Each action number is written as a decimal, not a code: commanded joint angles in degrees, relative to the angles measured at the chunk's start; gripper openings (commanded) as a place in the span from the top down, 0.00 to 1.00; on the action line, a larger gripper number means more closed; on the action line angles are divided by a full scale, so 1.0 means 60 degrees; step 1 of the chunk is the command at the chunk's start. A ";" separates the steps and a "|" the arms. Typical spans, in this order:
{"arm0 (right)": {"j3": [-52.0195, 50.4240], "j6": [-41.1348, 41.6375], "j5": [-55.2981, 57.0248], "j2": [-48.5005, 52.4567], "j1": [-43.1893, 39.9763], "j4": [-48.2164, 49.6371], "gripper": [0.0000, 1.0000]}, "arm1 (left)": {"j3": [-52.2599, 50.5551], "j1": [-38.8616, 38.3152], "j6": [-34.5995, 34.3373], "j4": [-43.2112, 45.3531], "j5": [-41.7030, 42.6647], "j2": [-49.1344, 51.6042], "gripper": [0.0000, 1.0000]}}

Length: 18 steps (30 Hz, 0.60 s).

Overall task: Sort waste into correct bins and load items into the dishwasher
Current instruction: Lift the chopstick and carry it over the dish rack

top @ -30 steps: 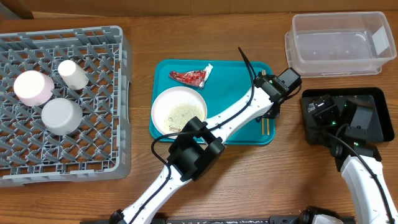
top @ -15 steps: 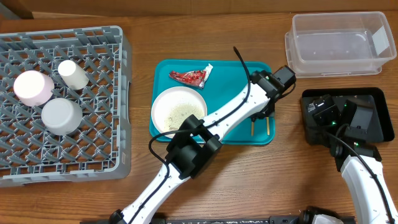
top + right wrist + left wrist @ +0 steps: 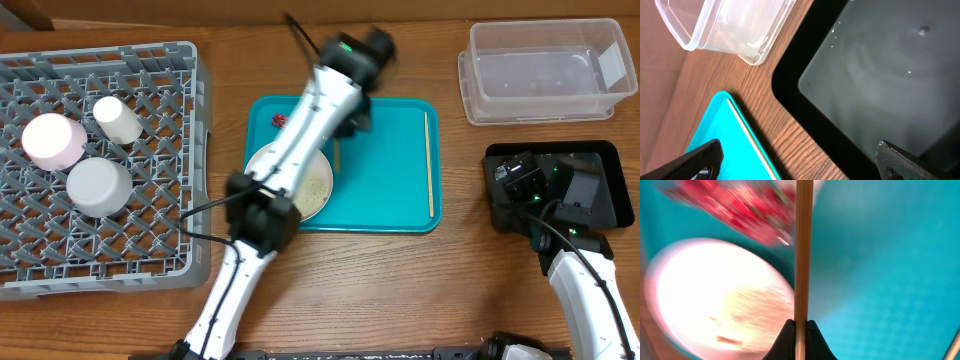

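Left jaws are pinched shut on one chopstick [image 3: 803, 240], which sticks straight out ahead of them. The white plate [image 3: 675, 275] with crumbs is just left of the stick, the red wrapper [image 3: 735, 210] is ahead-left, and the teal tray [image 3: 880, 280] is underneath. I reckon it's headed for the dish rack [image 3: 198, 150], so I'd carry it high over the plate rim and lay it flat across the lattice. The second chopstick [image 3: 428, 165] lies well off right. Right jaws gape wide and empty above the black tray [image 3: 880, 75].
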 commanded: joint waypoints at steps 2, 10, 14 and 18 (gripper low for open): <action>0.0237 -0.0004 -0.0015 -0.0095 -0.0022 0.0055 0.00 | 0.0554 0.0699 0.1832 -0.0080 -0.0328 -0.1552 0.96; 0.0237 -0.0004 -0.0018 -0.0095 -0.0022 0.0055 0.00 | 0.0525 0.2586 0.3799 -0.0080 -0.1497 -0.3140 0.96; 0.0237 -0.0004 -0.0018 -0.0095 -0.0018 0.0055 0.00 | 0.0525 0.3778 0.3894 -0.0080 -0.1078 -0.3381 0.96; 0.0237 -0.0004 -0.0018 -0.0095 -0.0018 0.0058 0.00 | 0.0219 0.4823 0.4499 -0.0080 -0.0157 -0.3377 0.96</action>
